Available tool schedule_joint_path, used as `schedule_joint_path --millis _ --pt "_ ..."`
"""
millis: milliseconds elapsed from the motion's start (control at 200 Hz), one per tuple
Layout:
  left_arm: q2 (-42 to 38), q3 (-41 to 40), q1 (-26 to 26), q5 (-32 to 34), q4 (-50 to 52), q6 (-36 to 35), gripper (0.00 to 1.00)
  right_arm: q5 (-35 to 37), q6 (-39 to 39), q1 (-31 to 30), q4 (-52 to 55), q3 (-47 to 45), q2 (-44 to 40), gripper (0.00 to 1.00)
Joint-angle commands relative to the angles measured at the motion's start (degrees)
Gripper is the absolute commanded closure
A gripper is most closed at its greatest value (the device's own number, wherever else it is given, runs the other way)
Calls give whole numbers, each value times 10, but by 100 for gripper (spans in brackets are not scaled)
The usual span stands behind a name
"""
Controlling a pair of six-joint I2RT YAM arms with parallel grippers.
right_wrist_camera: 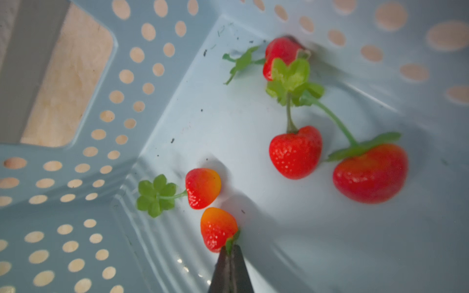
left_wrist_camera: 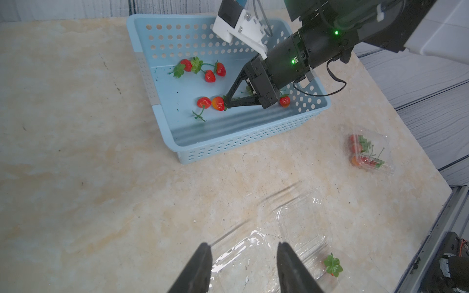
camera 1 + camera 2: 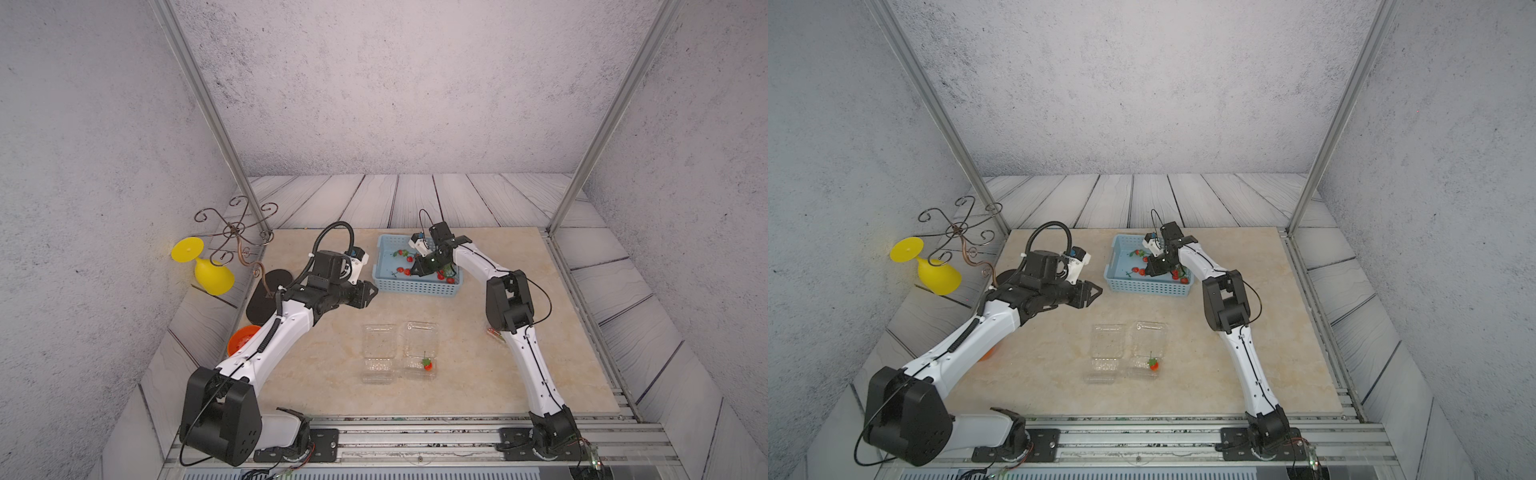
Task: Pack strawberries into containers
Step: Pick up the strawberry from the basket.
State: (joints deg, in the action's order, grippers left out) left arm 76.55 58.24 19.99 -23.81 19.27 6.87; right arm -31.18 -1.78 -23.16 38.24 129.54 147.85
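Observation:
Inside the light blue basket (image 3: 415, 289) my right gripper (image 1: 230, 250) is shut on the green cap of an orange-red strawberry (image 1: 217, 228); the same grip shows in the left wrist view (image 2: 218, 103). Several more strawberries (image 1: 295, 152) lie loose on the basket floor. Two open clear containers (image 3: 377, 353) sit side by side mid-table, and the right one (image 3: 420, 345) holds one strawberry (image 3: 427, 365). A third, closed container (image 2: 368, 152) with berries lies beside the right arm. My left gripper (image 2: 243, 247) hovers open and empty left of the basket.
A yellow goblet (image 3: 208, 270) hangs upside down from a metal scroll stand (image 3: 237, 232) at the far left. A black oval mat (image 3: 266, 299) and an orange bowl (image 3: 243, 338) lie partly under my left arm. Aluminium posts stand at the back corners.

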Motion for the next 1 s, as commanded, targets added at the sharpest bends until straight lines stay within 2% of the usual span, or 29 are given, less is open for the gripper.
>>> schedule_joint_path --millis 0,535,736,851,996 --pt "-12 7 -5 -10 -1 -6 54 4 -2 2 -1 -25 -72 100" --pt "-31 6 -5 -9 -4 -3 54 6 -7 2 -31 -163 -243 100" --pt "-37 7 -5 -9 -6 3 54 16 -32 -23 -70 -334 -392 100" --pt "-42 8 -5 -7 -7 6 54 29 -53 -60 -86 -460 -487 100" --pt "-47 9 -5 -4 -6 10 54 44 -77 -113 -74 -579 -568 100"
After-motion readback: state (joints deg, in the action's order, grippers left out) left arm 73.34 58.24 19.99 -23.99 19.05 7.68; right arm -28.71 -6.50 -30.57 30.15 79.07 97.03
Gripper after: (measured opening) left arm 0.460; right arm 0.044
